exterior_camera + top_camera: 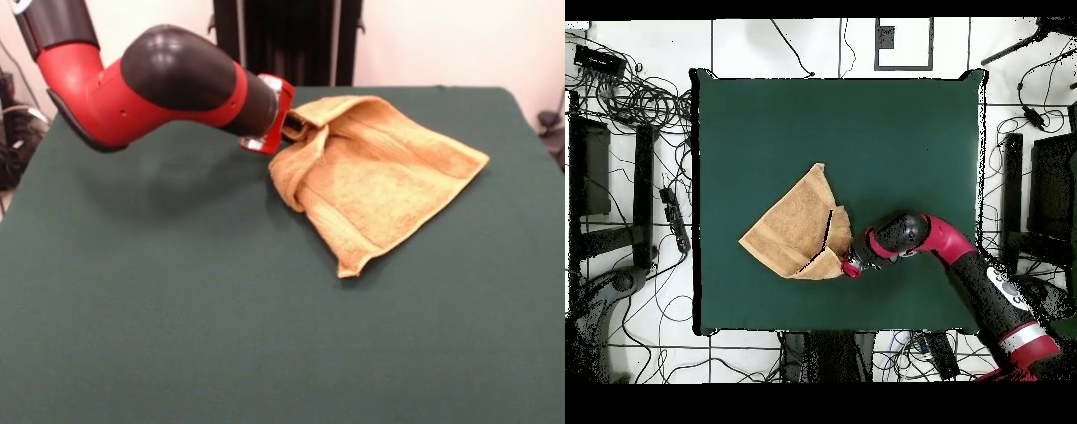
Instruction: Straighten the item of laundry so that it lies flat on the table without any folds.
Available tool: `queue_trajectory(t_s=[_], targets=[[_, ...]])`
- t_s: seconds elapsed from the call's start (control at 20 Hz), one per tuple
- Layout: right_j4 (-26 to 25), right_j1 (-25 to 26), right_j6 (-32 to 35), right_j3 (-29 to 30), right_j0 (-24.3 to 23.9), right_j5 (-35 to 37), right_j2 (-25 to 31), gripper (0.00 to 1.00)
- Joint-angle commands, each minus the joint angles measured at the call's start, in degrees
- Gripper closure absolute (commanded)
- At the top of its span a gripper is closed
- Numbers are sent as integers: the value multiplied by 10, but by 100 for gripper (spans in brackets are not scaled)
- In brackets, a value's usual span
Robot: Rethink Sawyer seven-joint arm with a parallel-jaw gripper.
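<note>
Pincer [296, 126] sits low at one corner of the towel [388, 172], cloth bunched around its tip and raised off the table [177, 336]; whether it is clamped on the fabric or merely buried in it I cannot tell. The rest of the towel lies out beyond the tip, a flap doubled over just beside it; overhead shows the same fold at the pincer [851, 262]. Judgement: draw the corner back, away from the towel's body, low and slow, so the flap peels open; lifting high risks dragging the whole cloth.

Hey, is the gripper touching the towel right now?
Touching. In the front view the gripper is buried in the towel's bunched, lifted corner, cloth wrapped around its tip.
</note>
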Motion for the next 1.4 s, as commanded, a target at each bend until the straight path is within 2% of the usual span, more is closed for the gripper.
queue_trajectory(t_s=[0.05, 0.35, 0.8, 0.85, 1.0, 1.1, 1.4], targets=[[-57, 0, -149, -101, 40, 33, -31, 100], [-45, -17, -58, -98, 39, -2, -43, 100], [-48, -46, -12, -108, 39, -16, -66, 100], [-46, -47, -16, -106, 37, -23, -68, 0], [-37, -44, -3, -102, 38, -28, -67, 0], [-34, -44, -17, -96, 38, -42, -54, 0], [-48, -65, -16, -98, 63, -23, -62, 0]])
